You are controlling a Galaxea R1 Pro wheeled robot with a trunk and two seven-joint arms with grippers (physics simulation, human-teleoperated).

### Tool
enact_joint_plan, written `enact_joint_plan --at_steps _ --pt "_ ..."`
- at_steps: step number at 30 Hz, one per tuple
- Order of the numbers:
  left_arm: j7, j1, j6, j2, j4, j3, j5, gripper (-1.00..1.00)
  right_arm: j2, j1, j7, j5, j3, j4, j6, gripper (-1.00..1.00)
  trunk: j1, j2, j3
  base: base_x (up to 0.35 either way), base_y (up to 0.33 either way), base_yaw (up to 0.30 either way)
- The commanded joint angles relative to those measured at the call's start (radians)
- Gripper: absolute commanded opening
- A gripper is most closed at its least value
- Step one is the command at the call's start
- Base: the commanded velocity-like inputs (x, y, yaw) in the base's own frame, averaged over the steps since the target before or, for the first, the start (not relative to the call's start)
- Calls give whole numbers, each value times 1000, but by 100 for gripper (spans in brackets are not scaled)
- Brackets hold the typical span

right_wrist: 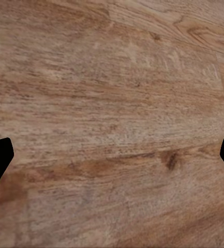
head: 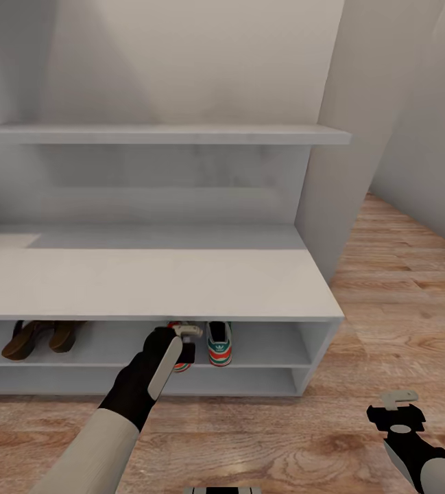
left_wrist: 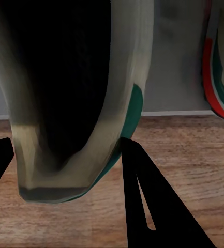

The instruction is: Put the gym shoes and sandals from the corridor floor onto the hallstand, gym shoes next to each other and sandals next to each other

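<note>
The hallstand (head: pixel 147 281) stands against the wall, and both brown sandals (head: pixel 40 338) lie side by side at the left of its upper shelf. One gym shoe (head: pixel 219 343) sits heel-out on the same shelf, right of centre. My left gripper (head: pixel 186 343) is at the shelf's front edge, shut on the other gym shoe (head: pixel 182 366), just left of the first. In the left wrist view this held gym shoe (left_wrist: pixel 75 103) sits between the dark fingers (left_wrist: pixel 143 206), with the shelved gym shoe (left_wrist: pixel 220 67) beside it. My right gripper (head: pixel 400 410) hangs open over the corridor floor (head: pixel 387 288).
A higher wall shelf (head: pixel 167 134) runs above the bench top. A white wall panel (head: pixel 359 137) closes the stand's right side. The lower shelf level (head: pixel 236 381) holds nothing. Bare wood planks (right_wrist: pixel 112 103) lie under the right gripper.
</note>
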Motion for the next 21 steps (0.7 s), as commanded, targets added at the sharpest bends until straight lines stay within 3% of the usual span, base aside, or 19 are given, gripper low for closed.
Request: enact_joint_plan --at_steps 1,19,20,21 --pt "-2 0 -5 1 1 0 11 -100 0 0 0 0 0 0 0 100 10 0 0 21 0 0" --pt "-2 0 -5 1 1 -1 11 -100 0 0 0 0 0 0 0 100 10 0 0 4 0 0" --pt "-2 0 -5 1 1 -1 11 100 0 0 0 0 0 0 0 100 10 0 0 0 0 0" --pt "-2 0 -5 1 1 -1 11 100 0 0 0 0 0 0 0 100 10 0 0 0 0 0"
